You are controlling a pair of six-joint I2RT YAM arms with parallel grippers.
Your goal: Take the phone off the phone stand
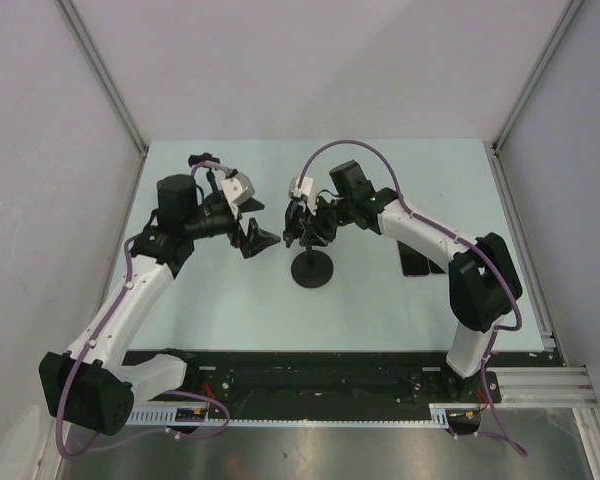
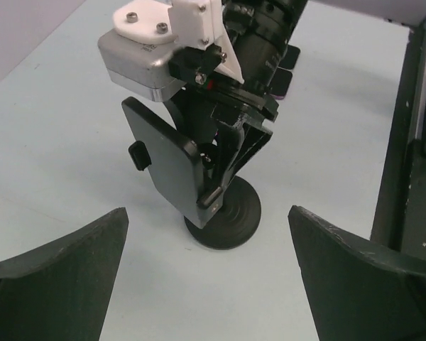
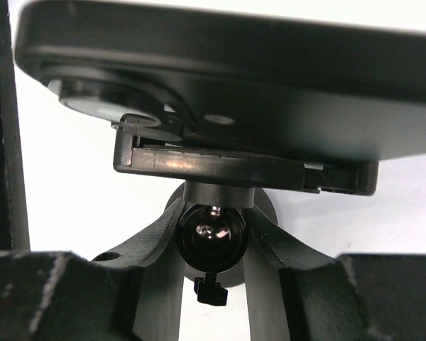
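We look down on a pale blue-green flat table top (image 1: pixel 400 180), closed in by plain matte grey-white wall panels: a left panel (image 1: pixel 40 150), a back panel (image 1: pixel 320 60) and a right panel (image 1: pixel 580 200). A slim silver metal post (image 1: pixel 105 75) stands at each back corner. A black strip (image 1: pixel 320 375) lines the near edge, meeting a ribbed aluminium rail (image 1: pixel 540 385) at its right end. We find the light soft and even, the shadows faint.
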